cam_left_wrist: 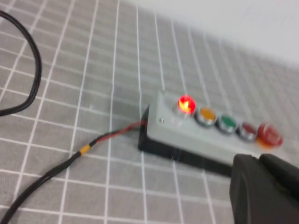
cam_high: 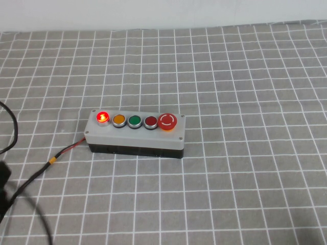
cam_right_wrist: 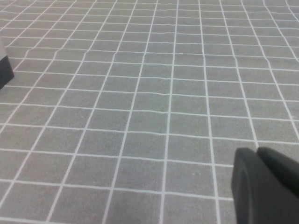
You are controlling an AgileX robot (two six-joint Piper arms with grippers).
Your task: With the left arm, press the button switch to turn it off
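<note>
The button switch (cam_high: 103,117) glows bright red at the left end of the grey five-button box (cam_high: 135,136), which lies in the middle of the checked cloth. In the left wrist view the button switch (cam_left_wrist: 186,103) also glows on the box (cam_left_wrist: 201,134). My left gripper (cam_left_wrist: 258,158) is shut and empty, held short of the box on its near side and apart from it. Only a black edge of the left arm (cam_high: 2,178) shows in the high view. My right gripper (cam_right_wrist: 256,151) is shut and empty over bare cloth.
On the box, an orange button (cam_high: 119,120), a green one (cam_high: 134,121), a flat dark-red one (cam_high: 150,121) and a large red mushroom button (cam_high: 167,121) follow to the right. A red-and-black cable (cam_high: 61,153) runs from the box's left end towards the front left. A box corner (cam_right_wrist: 4,70) shows in the right wrist view.
</note>
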